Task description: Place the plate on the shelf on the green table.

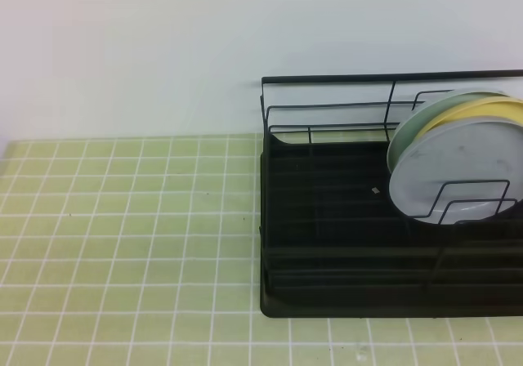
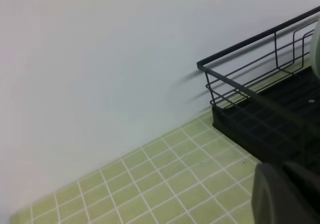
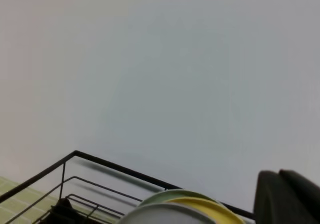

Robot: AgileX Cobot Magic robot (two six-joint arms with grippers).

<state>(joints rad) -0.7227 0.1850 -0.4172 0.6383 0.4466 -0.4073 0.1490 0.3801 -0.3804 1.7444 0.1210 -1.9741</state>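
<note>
Plate (image 1: 445,174), pale grey-blue with faint dark specks, stands on edge in the right part of the shelf (image 1: 343,243), leaning back against a yellow plate (image 1: 482,111) that stands just behind it, with a pale green plate (image 1: 425,113) behind that one. Its lower edge sits behind a low wire loop of the rack, and its right side runs out of the exterior high view.

Going by size, the green table (image 1: 122,243) comes first: light yellow-green square tiles with white grout, filling the left and near parts of the scene and meeting a plain white wall (image 1: 163,47) at the far side. Next is the shelf, a black wire rack on a black tray base, sitting on the right half of the table with its far side close to the wall; its top rail runs along the far edge and thin wire dividers rise inside. A small pale speck (image 1: 375,190) lies on the tray near the middle. Then come the three upright plates.

Neither arm shows in the exterior high view. In the left wrist view the left gripper (image 2: 287,194) appears as a dark shape at the lower right corner, above the tiles near the rack's left corner; it is clenched on nothing. In the right wrist view the right gripper (image 3: 287,196) is a dark shape at the lower right, up above the plates' top edges, also clenched and empty.
</note>
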